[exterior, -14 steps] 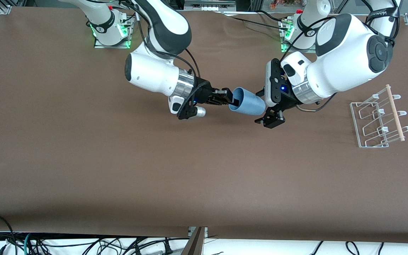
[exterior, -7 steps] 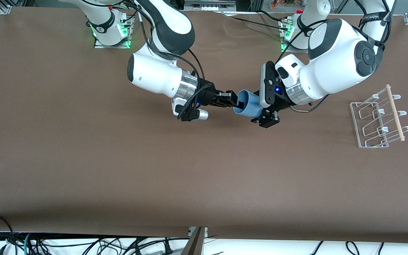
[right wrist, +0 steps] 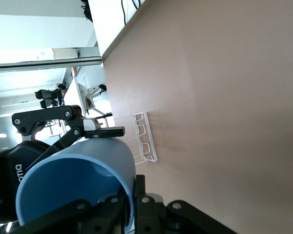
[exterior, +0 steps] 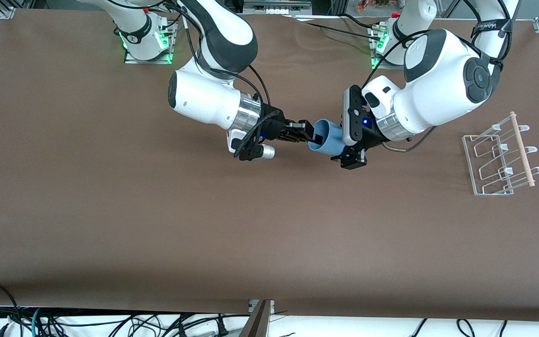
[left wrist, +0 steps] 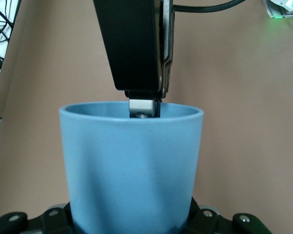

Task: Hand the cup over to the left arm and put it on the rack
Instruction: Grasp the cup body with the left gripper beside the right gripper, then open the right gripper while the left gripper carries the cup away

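Observation:
The light-blue cup [exterior: 326,136] hangs on its side above the middle of the table, between the two arms. My right gripper [exterior: 314,135] is shut on the cup's rim, with one finger inside the mouth and one outside; the right wrist view shows this grip [right wrist: 134,195] on the cup [right wrist: 73,185]. My left gripper [exterior: 344,144] is around the cup's base end. In the left wrist view the cup [left wrist: 132,165] fills the space at my left gripper, and the right gripper's finger [left wrist: 142,108] shows at the rim. The white wire rack [exterior: 501,157] stands toward the left arm's end of the table.
The brown table [exterior: 157,224] stretches wide below both arms. The rack also shows small in the right wrist view [right wrist: 144,139]. Cables hang along the table's edge nearest the front camera [exterior: 110,323].
My left gripper has closed partway around the cup's base. My right gripper has shifted slightly toward the left arm with the cup.

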Motion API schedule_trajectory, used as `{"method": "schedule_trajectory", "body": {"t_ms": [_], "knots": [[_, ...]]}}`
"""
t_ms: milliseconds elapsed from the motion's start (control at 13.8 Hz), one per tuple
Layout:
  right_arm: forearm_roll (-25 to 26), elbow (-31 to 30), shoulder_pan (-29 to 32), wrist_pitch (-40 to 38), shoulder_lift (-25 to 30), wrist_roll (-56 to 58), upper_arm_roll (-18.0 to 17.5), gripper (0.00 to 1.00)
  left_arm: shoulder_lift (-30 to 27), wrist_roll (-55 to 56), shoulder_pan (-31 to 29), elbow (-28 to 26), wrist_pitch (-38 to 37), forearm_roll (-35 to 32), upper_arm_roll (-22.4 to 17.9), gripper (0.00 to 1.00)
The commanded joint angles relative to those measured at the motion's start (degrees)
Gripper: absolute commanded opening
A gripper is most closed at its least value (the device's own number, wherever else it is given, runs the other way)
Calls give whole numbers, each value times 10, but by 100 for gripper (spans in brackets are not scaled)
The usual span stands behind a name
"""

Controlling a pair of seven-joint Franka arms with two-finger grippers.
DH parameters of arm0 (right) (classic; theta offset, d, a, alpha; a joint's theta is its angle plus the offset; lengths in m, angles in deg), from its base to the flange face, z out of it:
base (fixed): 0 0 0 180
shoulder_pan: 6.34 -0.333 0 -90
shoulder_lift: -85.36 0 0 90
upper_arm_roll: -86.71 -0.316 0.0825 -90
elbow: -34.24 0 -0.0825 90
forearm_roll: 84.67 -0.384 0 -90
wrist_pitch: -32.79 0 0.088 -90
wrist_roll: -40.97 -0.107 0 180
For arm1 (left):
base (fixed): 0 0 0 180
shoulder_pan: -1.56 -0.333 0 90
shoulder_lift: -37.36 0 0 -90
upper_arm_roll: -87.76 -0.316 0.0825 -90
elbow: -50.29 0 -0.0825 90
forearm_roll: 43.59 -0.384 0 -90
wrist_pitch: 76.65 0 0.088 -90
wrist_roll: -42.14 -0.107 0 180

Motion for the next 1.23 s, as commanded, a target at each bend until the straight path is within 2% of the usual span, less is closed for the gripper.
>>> {"method": "schedule_trajectory", "body": {"t_ms": [0,73,145,218,363,581,726,1016,1161], "knots": [[-12,14,-5,1,-4,-7,1,0,-12,13,-2,-10,6,4,3,0],[-11,14,-5,1,-4,-7,1,0,-12,14,-2,-9,5,4,3,0],[-12,14,-5,1,-4,-7,1,15,-12,15,-5,-8,2,4,3,0],[-9,14,-4,1,-4,-5,1,99,-12,13,-8,-7,-2,3,0,0],[-9,14,-3,-1,-1,-1,2,100,-13,12,-14,-5,-32,3,-17,0],[-7,9,-3,-6,10,0,3,100,-13,4,-14,5,-77,-3,-63,0],[-5,1,-3,-6,18,0,6,100,-13,3,-25,5,-102,-47,-100,0],[17,-62,-1,-13,61,0,27,100,-12,1,-49,4,-111,-273,-129,0],[48,-86,-1,-59,85,0,51,100,-6,3,-53,-2,-114,-389,-134,0]]}}
